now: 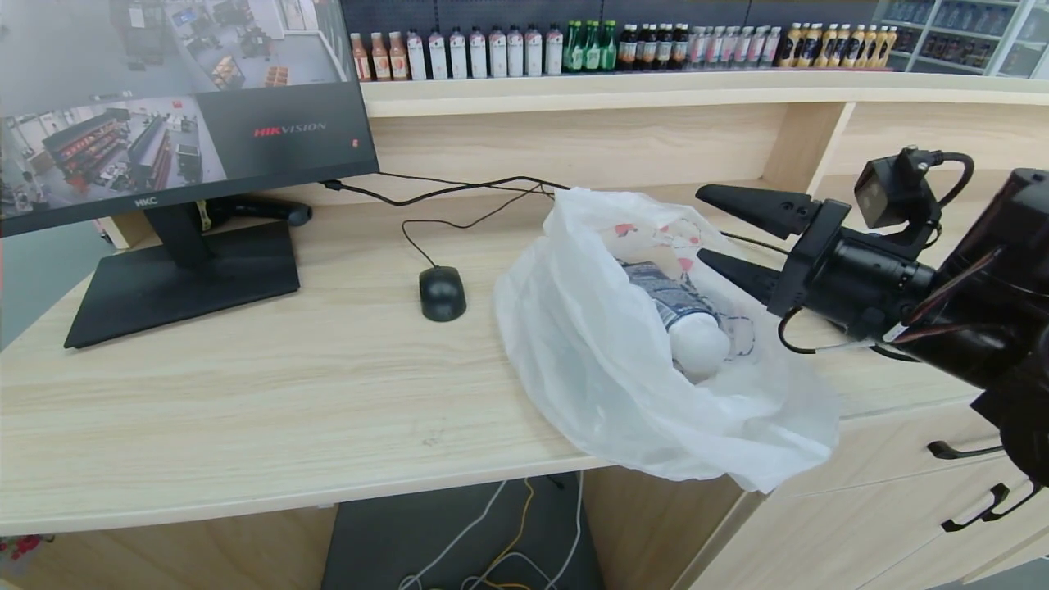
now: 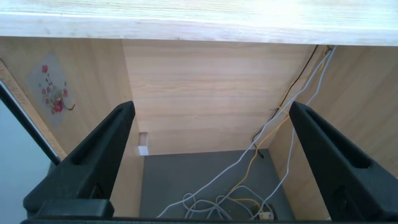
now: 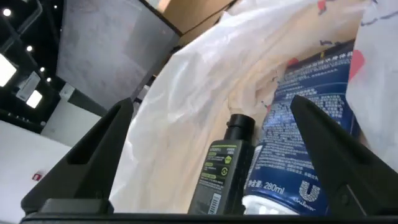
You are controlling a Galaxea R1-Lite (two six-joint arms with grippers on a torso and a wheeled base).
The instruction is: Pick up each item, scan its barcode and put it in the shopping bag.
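Counter [image 1: 287, 385], bagged bottle [image 3: 221, 169] beyond spread right fingers [image 3: 93, 165]

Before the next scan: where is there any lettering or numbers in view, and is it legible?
Black flat monitor: red-and-white logo on screen, white letters on bezel, legible.
Blue-labelled white bottle in the translucent plastic shopping bag: white lettering and a volume figure, legible.
Dark slim bottle, green label: too small.
Shelf bottles: too small.

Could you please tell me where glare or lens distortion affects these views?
Head view: the counter edge bows, a wide-angle effect; left wrist view: the counter top is washed out; right wrist view: ceiling lights glare beside the shopping bag.
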